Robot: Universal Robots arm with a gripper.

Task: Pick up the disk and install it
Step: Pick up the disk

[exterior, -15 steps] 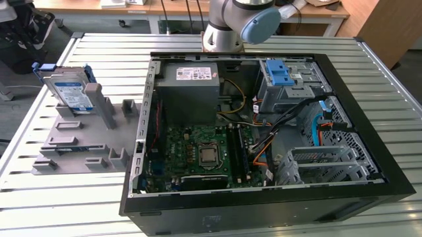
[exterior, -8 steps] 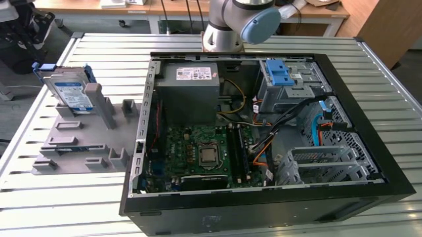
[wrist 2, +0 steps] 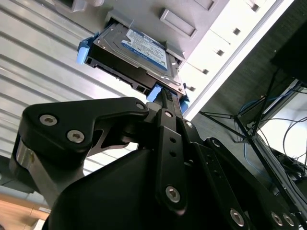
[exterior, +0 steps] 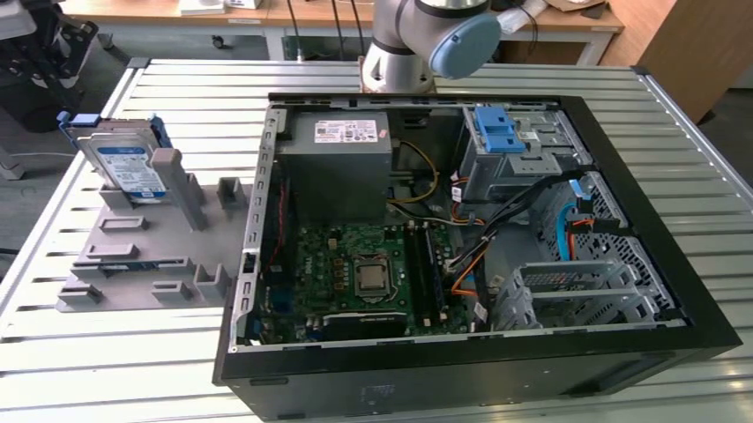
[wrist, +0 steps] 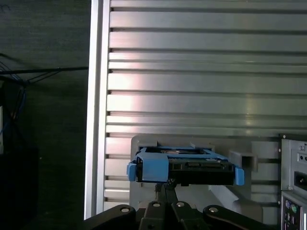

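Note:
The disk [exterior: 127,163], a silver hard drive with a white-and-blue label and blue rails, stands tilted on edge at the back of the grey fixture [exterior: 153,256], at the exterior view's left. Both wrist views look along the black gripper toward the disk [wrist 2: 136,52] [wrist: 184,165]. My gripper [wrist 2: 167,98] [wrist: 165,188] points at the disk's near blue rail. Its thin fingers lie together with nothing between them. They look apart from the disk. The arm's grey and blue joint [exterior: 465,40] rises behind the computer case.
An open black computer case [exterior: 659,220] lies on the slatted metal table [exterior: 70,352]. Inside it are a grey power-supply box [exterior: 341,154], a green motherboard [exterior: 353,273], a metal cage with a blue latch [exterior: 506,141] and an open metal cage [exterior: 583,291].

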